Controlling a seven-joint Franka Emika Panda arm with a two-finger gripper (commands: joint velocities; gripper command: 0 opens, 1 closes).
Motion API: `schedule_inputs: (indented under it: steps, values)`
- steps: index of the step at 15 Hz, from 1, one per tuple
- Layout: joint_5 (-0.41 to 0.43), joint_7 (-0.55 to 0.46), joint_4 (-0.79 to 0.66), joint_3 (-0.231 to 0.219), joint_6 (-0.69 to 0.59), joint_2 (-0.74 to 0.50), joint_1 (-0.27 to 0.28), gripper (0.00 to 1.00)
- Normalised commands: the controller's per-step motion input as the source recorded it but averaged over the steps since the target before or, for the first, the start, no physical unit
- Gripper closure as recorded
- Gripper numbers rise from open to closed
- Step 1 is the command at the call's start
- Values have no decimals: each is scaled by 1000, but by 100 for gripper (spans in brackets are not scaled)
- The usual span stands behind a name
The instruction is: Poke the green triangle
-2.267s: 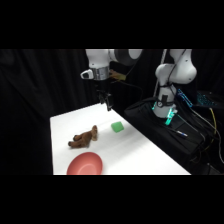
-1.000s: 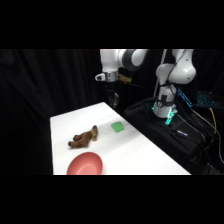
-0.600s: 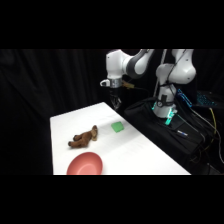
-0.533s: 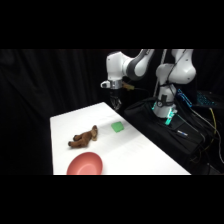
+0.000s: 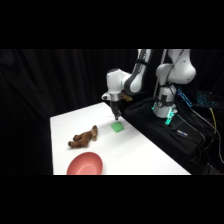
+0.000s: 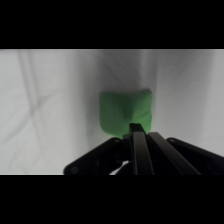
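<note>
1. Over the white table (image 5: 145,155), arm is hanging right above the far edge.
2. Gripper (image 5: 115,116), fingers looking pinched together, is hovering just over the green triangle (image 5: 117,127).
3. Coming down off-centre, it's not yet touching that triangle.

Triangle (image 5: 117,127) on table (image 5: 145,155), seemingly under claw (image 5: 116,116); toy (image 5: 84,138) left, behind bowl (image 5: 85,164).
</note>
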Motion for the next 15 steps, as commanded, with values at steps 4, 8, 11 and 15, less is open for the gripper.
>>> schedule_inputs:
  steps: [4,8,11,15]
  values:
    - [163,-197,266,221,271,551,-250,97]
    - [-5,-44,246,145,173,462,-193,98]
    - [-192,149,-23,-53,15,22,-12,98]
    - [-303,267,-269,-184,-241,-537,115,97]
